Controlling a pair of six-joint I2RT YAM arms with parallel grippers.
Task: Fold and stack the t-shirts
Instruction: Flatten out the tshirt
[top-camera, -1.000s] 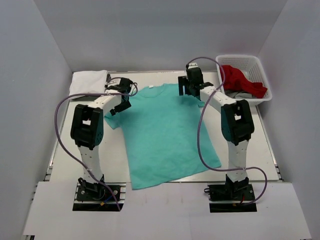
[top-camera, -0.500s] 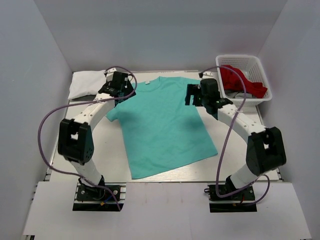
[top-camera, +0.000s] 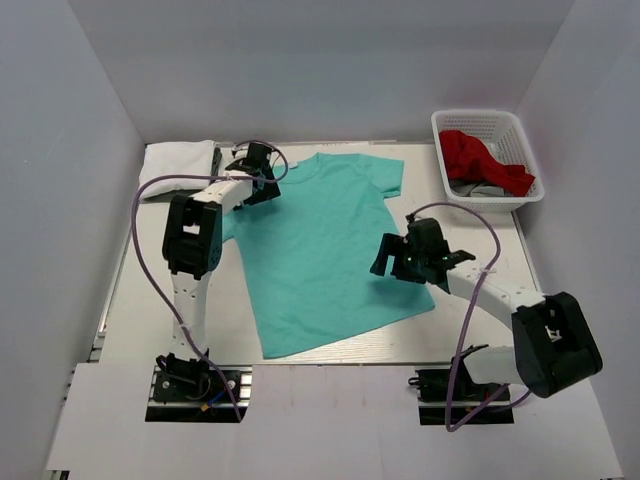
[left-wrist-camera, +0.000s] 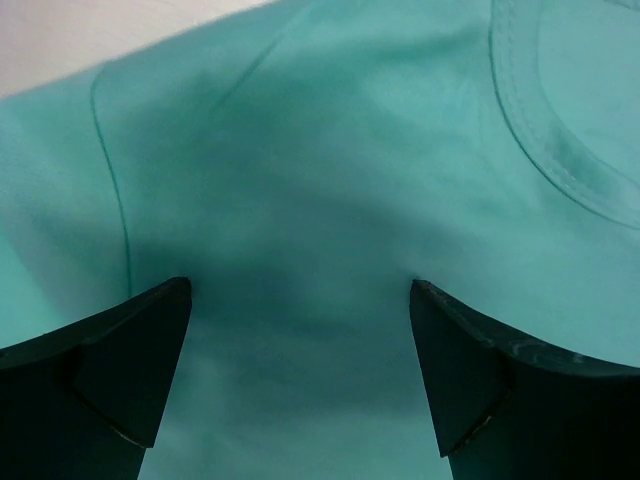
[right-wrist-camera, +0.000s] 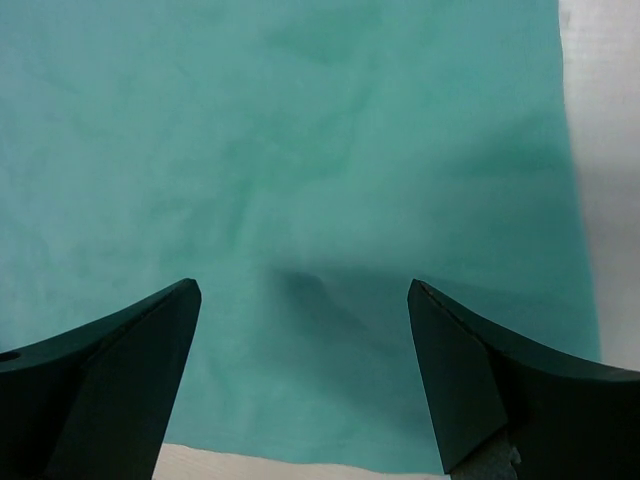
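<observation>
White shirt (top-camera: 178, 165): folded, table (top-camera: 130, 300) 10 o'clock; on folded dark shirt.
Left gripper (left-wrist-camera: 300, 290): jaws wide, empty, low over teal shirt (top-camera: 320, 250) shoulder at 11 o'clock, beside collar.
Teal shirt: flat mid-table, spread for folding, not yet folded.
Right gripper (right-wrist-camera: 300, 295): jaws wide, empty, over shirt's 4 o'clock edge near hem.
Basket (top-camera: 520, 125), 2 o'clock: red shirt (top-camera: 480, 158) and grey shirt (top-camera: 482, 188) waiting.
Left arm overlies sleeve; otherwise nothing seems to block fold.

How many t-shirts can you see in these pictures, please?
5: the teal t-shirt spread flat mid-table, the white t-shirt folded at the far left corner, a dark t-shirt folded under it, the red t-shirt over the grey t-shirt in the basket. Others may lie hidden beneath.
</observation>
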